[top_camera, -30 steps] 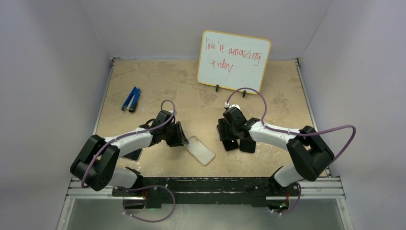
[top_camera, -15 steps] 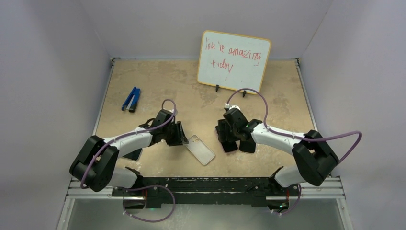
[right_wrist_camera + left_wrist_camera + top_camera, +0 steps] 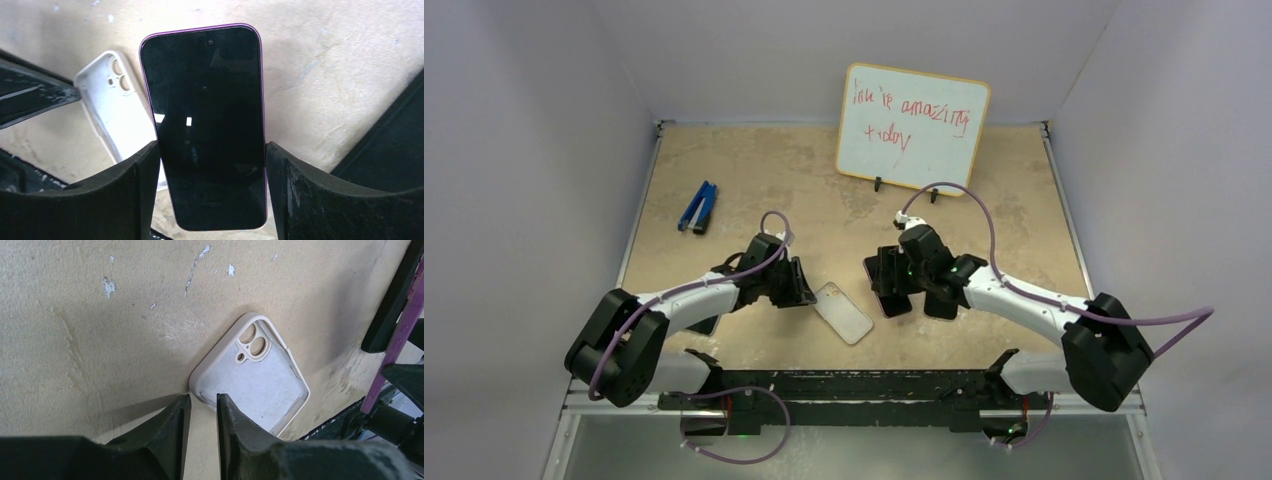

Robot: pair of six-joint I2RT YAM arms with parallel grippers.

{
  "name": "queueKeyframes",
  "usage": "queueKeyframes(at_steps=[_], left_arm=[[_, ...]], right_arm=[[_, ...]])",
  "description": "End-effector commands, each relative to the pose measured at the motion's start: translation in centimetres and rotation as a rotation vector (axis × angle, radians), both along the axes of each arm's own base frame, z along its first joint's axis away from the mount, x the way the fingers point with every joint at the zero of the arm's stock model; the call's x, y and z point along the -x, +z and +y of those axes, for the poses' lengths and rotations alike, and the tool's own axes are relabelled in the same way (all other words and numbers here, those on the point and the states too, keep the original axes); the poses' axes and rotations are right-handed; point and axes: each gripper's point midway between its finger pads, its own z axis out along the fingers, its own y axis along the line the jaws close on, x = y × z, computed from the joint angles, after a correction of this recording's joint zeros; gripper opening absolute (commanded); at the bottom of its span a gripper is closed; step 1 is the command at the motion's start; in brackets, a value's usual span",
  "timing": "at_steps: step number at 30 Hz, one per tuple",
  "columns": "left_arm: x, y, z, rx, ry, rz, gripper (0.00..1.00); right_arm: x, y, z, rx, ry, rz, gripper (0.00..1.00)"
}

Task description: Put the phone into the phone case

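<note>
Purple phone (image 3: 210, 125) clamped in right tool (image 3: 211, 150), white case (image 3: 255, 375) just beside narrowly parted left tool (image 3: 200, 402)

Beige scuffed tabletop (image 3: 754, 170); pale lavender walls (image 3: 524, 150); whiteboard (image 3: 912, 125) at back.

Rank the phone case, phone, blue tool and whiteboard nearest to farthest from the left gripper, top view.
1. phone case, just right of the left gripper
2. phone, farther right, in the right gripper
3. blue tool, back left
4. whiteboard, far back, right of centre
</note>
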Motion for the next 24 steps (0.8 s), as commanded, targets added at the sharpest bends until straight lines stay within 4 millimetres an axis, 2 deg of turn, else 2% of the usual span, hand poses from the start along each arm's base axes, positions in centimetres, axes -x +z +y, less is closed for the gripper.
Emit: queueKeyframes(at_steps=[1,5,8,11,16,17,18,21,24], left_arm=[[-1.1,1.6,-1.1,0.054,-0.008,-0.057,0.26],[-0.7,1.0,-0.8,0.050,-0.003,-0.040,0.27],[-0.8,1.8,-0.4,0.040,0.008,-0.053,0.31],[-1.3,3.7,0.8,0.018,0.034,-0.100,0.44],[-2.3,8.7,3.9,-0.095,0.082,-0.277,0.71],[-2.4,9.6,4.5,-0.117,0.095,-0.298,0.82],[-2.4,10.4,4.9,-0.130,0.101,-0.312,0.88],[-2.4,12.4,6.0,-0.156,0.136,-0.349,0.92],[-2.1,13.9,6.2,-0.130,0.154,-0.388,0.93]], right_arm=[[-0.3,2.7,2.3,-0.124,0.032,-0.061,0.38],[0.0,3.7,3.6,-0.182,0.066,-0.069,0.38],[0.6,4.1,4.7,-0.232,0.093,-0.061,0.37],[1.1,4.7,5.9,-0.271,0.122,-0.072,0.37],[1.8,5.6,7.9,-0.316,0.205,-0.106,0.37],[2.0,5.7,8.3,-0.321,0.228,-0.112,0.37],[2.2,5.8,8.8,-0.329,0.253,-0.117,0.37],[2.4,6.0,9.9,-0.334,0.304,-0.137,0.37],[2.8,5.9,11.2,-0.335,0.344,-0.142,0.37]])
